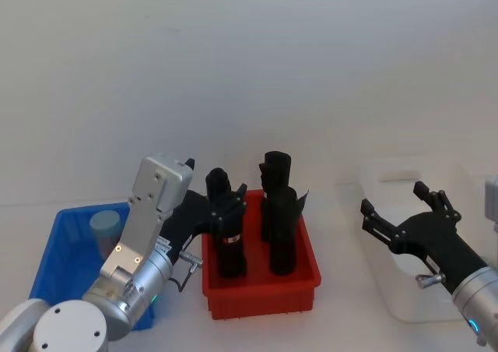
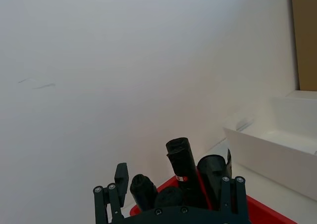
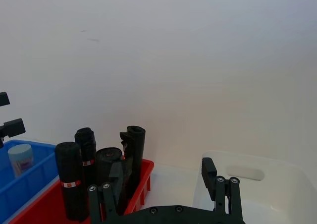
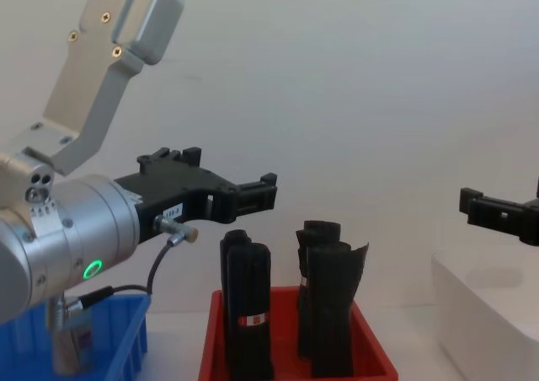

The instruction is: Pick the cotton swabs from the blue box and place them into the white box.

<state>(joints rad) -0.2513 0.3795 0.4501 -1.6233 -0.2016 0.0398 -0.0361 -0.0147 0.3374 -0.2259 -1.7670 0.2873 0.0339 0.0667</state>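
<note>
One tub of cotton swabs with a pale lid stands upright in the blue box at the left; it also shows as the tub in the right wrist view. My left gripper hangs open and empty between the blue box and the red bin, above the rim level, with its fingers spread wide. At the right stands the white box. Over its near left part my right gripper hovers open, nothing between its fingers.
A red bin holding several upright black rolls stands between the two boxes, close beside my left gripper. A bare white wall rises behind the table. The white box's rim stands taller than the red bin.
</note>
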